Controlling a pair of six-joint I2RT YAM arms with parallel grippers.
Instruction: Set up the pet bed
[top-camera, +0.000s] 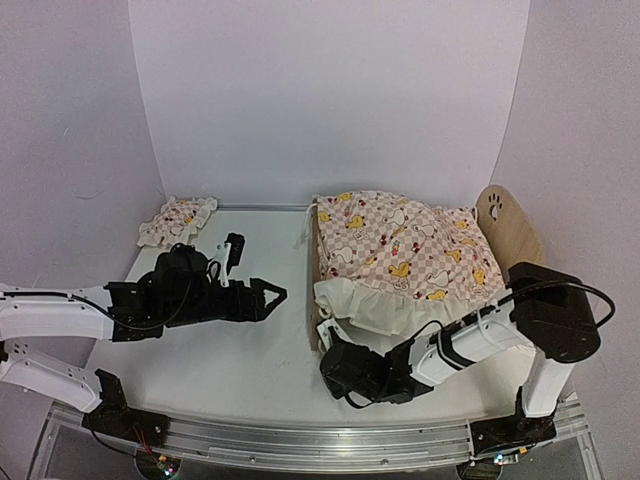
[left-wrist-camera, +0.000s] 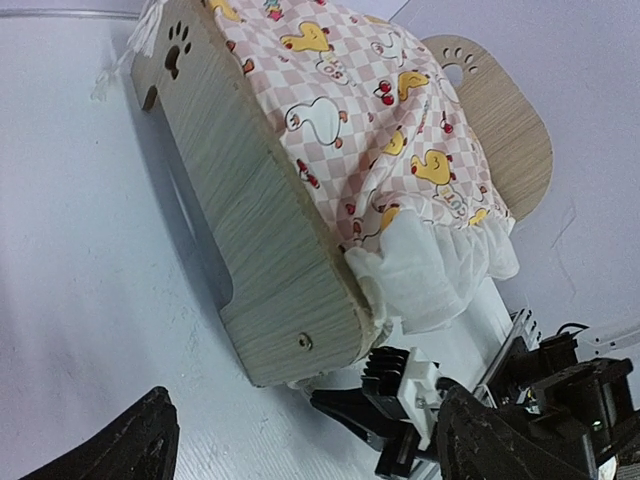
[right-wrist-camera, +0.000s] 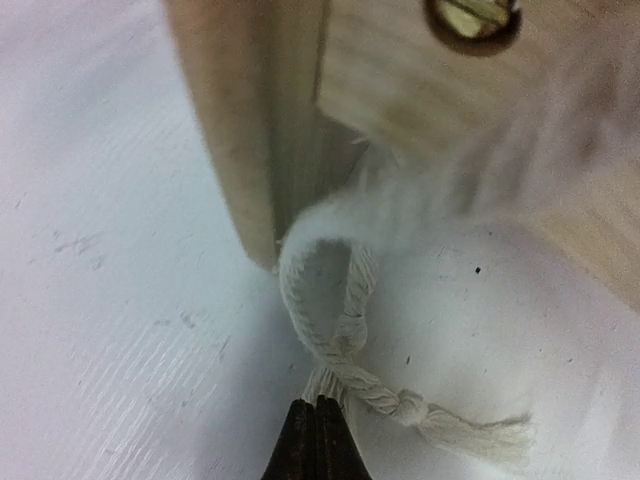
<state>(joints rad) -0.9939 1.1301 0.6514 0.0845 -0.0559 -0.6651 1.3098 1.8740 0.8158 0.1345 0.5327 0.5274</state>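
By plywood pet bed (right-wrist-camera: 255, 120): twisted, looped cord (right-wrist-camera: 352, 325) w/ frayed knot.

I am looking at two arms, the left arm (top-camera: 45, 315) and the right arm (top-camera: 470, 345), both wearing white shells with black joints. A thin black cable (top-camera: 600, 291) is looping over the right one. The left gripper (top-camera: 272, 298) and right gripper (right-wrist-camera: 317, 408) are showing black tapered fingers.

A white table (top-camera: 200, 360) — plain white walls (top-camera: 330, 100) rise behind it and on both sides; a metal rail (top-camera: 330, 447) lines its near edge.
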